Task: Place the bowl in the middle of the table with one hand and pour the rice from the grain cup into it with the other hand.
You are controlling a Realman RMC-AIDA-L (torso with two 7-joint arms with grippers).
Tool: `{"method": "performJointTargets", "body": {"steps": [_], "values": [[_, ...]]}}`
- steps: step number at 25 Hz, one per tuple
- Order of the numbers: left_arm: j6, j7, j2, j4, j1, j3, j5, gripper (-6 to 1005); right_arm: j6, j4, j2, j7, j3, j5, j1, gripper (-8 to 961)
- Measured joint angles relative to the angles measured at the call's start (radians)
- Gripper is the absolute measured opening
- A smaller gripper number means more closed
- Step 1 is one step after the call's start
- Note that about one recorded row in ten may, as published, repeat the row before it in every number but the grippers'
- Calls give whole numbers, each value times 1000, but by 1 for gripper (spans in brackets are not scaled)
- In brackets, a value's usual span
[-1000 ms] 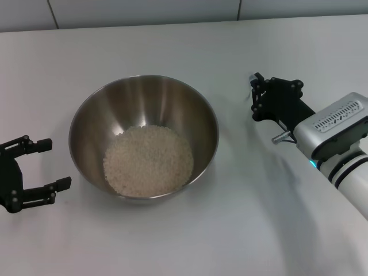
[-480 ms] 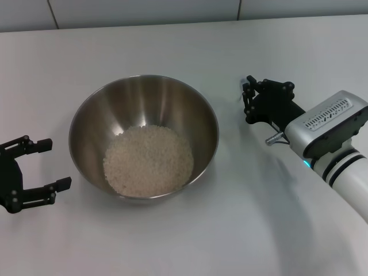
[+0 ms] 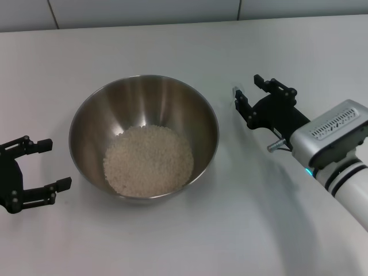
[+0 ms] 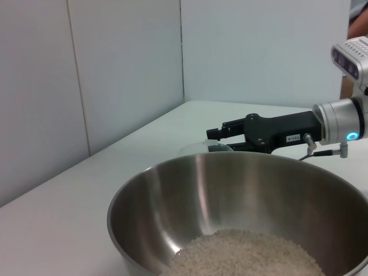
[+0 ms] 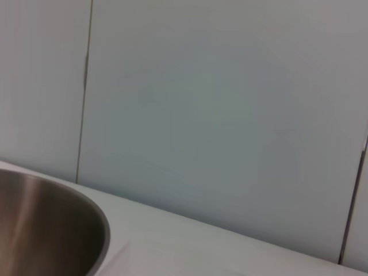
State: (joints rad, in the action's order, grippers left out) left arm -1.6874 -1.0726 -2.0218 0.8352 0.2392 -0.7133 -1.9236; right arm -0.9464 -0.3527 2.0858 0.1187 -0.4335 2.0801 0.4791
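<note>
The steel bowl (image 3: 144, 95) stands in the middle of the white table (image 3: 172, 241), with a mound of rice (image 3: 148, 159) in its bottom. My right gripper (image 3: 251, 92) is just right of the bowl's rim, level with its far half. Its fingers have let go of the faint translucent grain cup (image 3: 241, 92). The left wrist view shows the cup (image 4: 198, 148) as a pale shape at that gripper's tip, behind the bowl (image 4: 230, 190). My left gripper (image 3: 55, 163) is open and empty, left of the bowl near the table's front.
A pale panelled wall (image 3: 144, 11) runs along the table's far edge. The right wrist view shows only the bowl's rim (image 5: 86, 215), that wall and a strip of tabletop. Bare tabletop lies in front of the bowl.
My right gripper has begun to open, so its two fingers now show apart, and its tip has shifted slightly towards the bowl. The left gripper, bowl and rice have not moved.
</note>
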Motion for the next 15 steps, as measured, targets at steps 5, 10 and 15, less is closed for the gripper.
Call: {"method": "performJointTargets", "body": {"steps": [5, 10, 15], "values": [[0, 0, 0, 1, -1, 0, 0, 835, -20, -9, -1, -1, 13, 11, -36, 550], [0, 0, 0, 2, -3, 0, 0, 836, -74, -14, -3, -1, 13, 31, -103, 733], [0, 1, 0, 3, -6, 0, 0, 836, -179, -22, -38, -98, 13, 129, -176, 801]]}}
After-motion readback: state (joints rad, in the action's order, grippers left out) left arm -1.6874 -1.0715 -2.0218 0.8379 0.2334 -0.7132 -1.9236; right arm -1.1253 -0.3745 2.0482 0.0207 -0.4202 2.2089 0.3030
